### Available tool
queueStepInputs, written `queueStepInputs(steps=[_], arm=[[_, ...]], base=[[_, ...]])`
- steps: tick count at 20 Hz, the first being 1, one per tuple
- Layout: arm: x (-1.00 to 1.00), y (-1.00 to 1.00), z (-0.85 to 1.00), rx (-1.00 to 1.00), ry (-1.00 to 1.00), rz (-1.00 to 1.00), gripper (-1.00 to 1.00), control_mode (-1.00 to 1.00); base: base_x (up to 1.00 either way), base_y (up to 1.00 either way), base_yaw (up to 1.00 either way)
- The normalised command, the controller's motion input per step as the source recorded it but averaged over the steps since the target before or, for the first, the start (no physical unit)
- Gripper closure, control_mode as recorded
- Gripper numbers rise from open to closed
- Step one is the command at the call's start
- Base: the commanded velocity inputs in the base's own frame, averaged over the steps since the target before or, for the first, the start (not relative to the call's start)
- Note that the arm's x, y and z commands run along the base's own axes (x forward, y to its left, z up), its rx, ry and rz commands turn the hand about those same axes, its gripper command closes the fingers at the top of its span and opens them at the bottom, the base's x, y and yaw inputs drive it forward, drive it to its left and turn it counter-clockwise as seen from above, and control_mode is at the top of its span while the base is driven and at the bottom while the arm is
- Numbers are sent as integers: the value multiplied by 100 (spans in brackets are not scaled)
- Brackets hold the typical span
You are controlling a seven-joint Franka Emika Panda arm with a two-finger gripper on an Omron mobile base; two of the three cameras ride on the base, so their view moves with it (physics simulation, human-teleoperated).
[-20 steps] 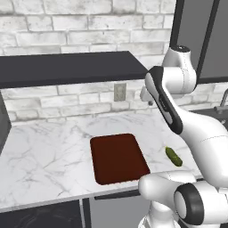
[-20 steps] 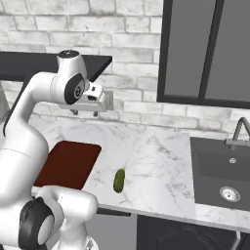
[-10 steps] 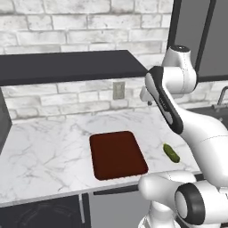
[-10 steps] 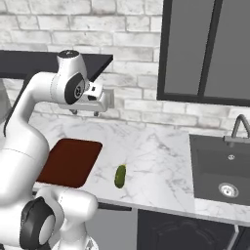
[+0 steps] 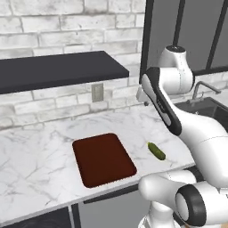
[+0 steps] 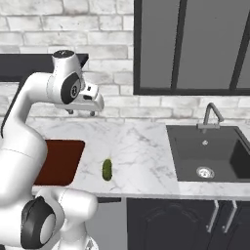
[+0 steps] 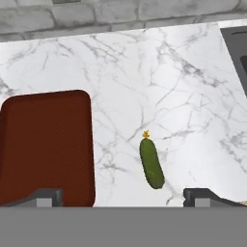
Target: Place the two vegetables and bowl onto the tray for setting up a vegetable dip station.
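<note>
A small dark-green cucumber (image 5: 156,151) (image 6: 106,169) (image 7: 151,162) lies flat on the marble counter, a little to the right of the tray. The dark red-brown tray (image 5: 103,159) (image 6: 57,161) (image 7: 46,144) has nothing on it. My gripper (image 6: 82,112) (image 5: 143,100) (image 7: 123,195) hangs high above the counter, roughly over the strip between tray and cucumber. It is open, and nothing sits between its fingers. The bowl is out of view.
A dark sink (image 6: 210,156) with a faucet (image 6: 211,114) is set into the counter on the right. A dark shelf (image 5: 58,69) juts from the brick wall above the counter's left part. A wall outlet (image 5: 97,92) sits behind the tray.
Both base views have slid left, so the base has turned to the right and more of the sink shows. Tray and cucumber lie where they were on the counter.
</note>
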Motion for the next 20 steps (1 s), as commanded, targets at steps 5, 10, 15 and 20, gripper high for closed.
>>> queueStepInputs(steps=[5, 10, 15, 20], arm=[[0, 0, 0, 0, 0, 0, -100, 100], [0, 0, 0, 0, 0, 0, -100, 100], [0, 0, 0, 0, 0, 0, -100, 100], [0, 0, 0, 0, 0, 0, -100, 100]], base=[[-2, 0, -42], [0, -6, -39], [0, -10, -38], [6, -19, -26]])
